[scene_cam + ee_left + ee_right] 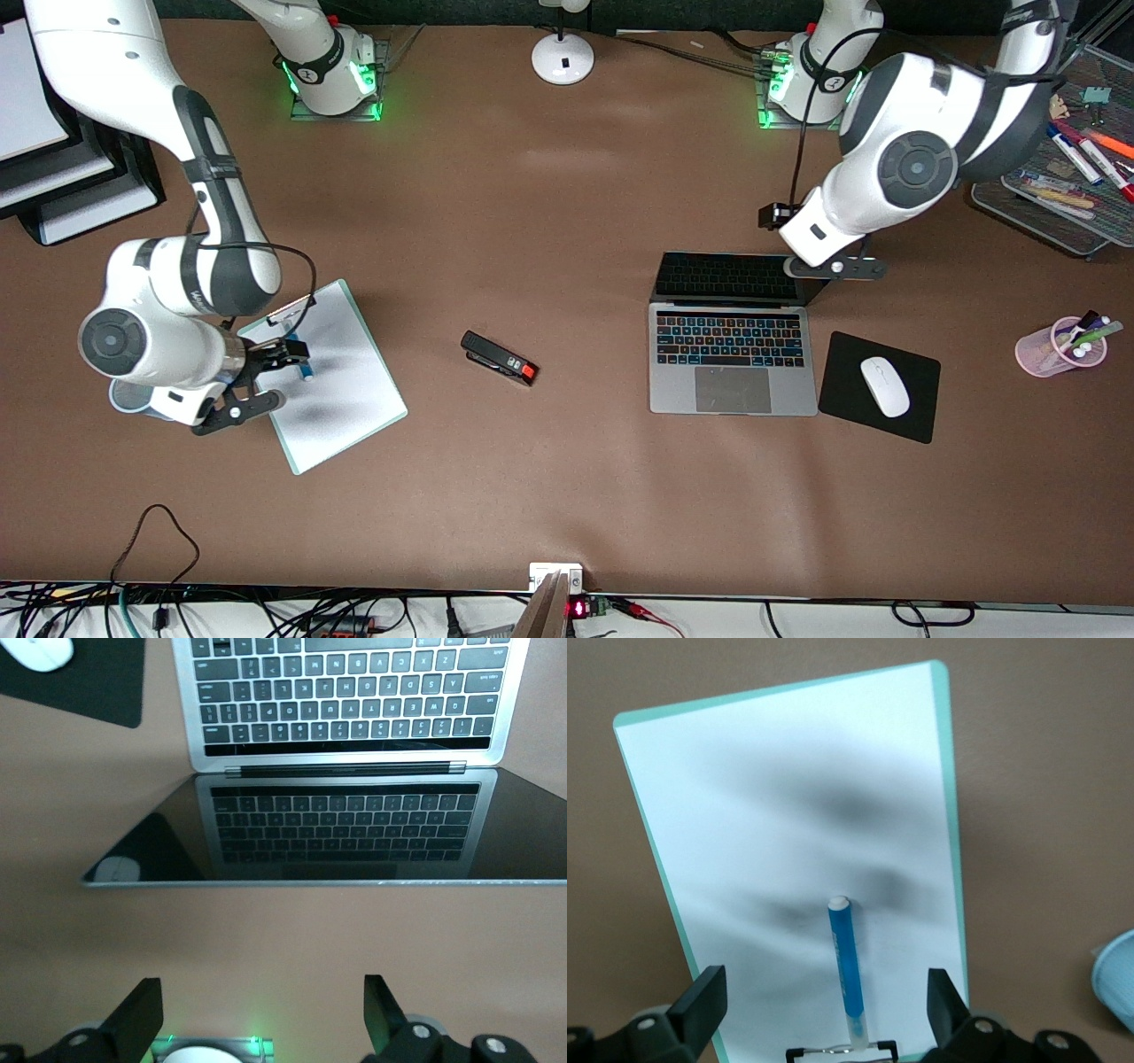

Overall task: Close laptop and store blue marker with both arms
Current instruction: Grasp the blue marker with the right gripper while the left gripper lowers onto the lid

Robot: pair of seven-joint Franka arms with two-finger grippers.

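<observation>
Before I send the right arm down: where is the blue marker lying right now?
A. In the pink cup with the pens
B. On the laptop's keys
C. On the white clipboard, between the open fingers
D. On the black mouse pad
C: the blue marker lies on the white clipboard, with the right gripper open above it and nothing held.

The brown worktop was viewed from high above, facing both bases. The open silver-grey laptop was seen closely by the left wrist camera, the white clipboard with a teal edge by the right; both were shared with the front view.
</observation>
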